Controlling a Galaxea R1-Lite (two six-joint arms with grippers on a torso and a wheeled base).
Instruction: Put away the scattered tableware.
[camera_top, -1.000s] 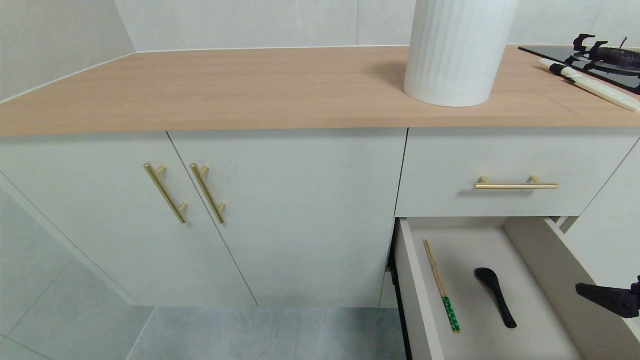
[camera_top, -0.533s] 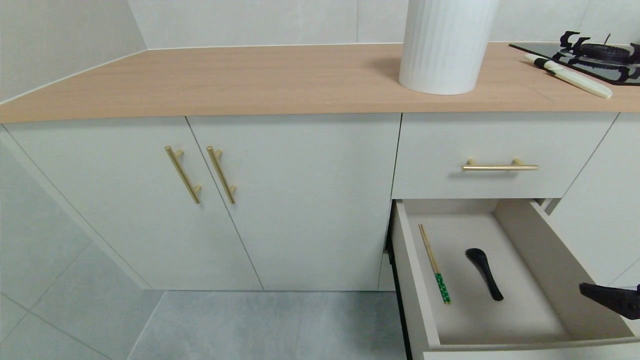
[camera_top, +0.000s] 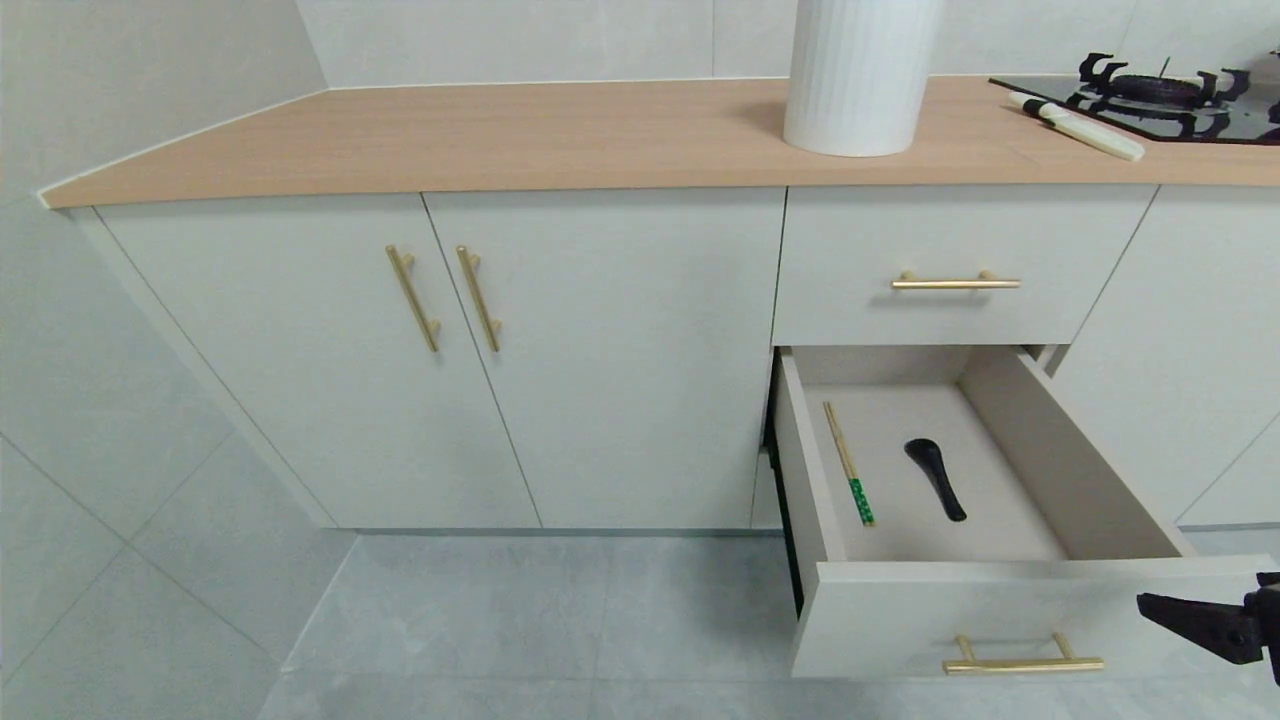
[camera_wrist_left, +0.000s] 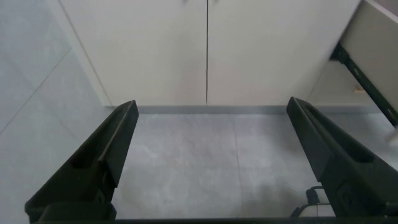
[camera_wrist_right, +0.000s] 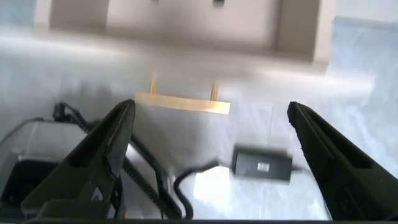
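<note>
A pair of wooden chopsticks (camera_top: 848, 464) with green ends and a black spoon (camera_top: 936, 477) lie side by side, apart, on the floor of the open lower drawer (camera_top: 1000, 610). My right gripper (camera_top: 1180, 615) hangs low at the right, just in front of the drawer's front panel and beside its gold handle (camera_top: 1022, 662). In the right wrist view the right gripper (camera_wrist_right: 210, 106) is open and empty, with the gold handle (camera_wrist_right: 181, 104) beyond it. My left gripper (camera_wrist_left: 211, 106) is open and empty above the grey floor, facing the closed cabinet doors (camera_wrist_left: 205, 50).
On the wooden counter (camera_top: 500, 130) stand a white ribbed container (camera_top: 858, 75) and a white-handled knife (camera_top: 1075, 125) beside the black hob (camera_top: 1150, 90). The upper drawer (camera_top: 955, 265) and the two doors (camera_top: 450, 350) are closed. Grey tiled floor (camera_top: 450, 620) lies in front.
The whole head view has shifted: the cabinet looks farther off and the open drawer's front panel and handle have come into view. Chopsticks and spoon lie as before.
</note>
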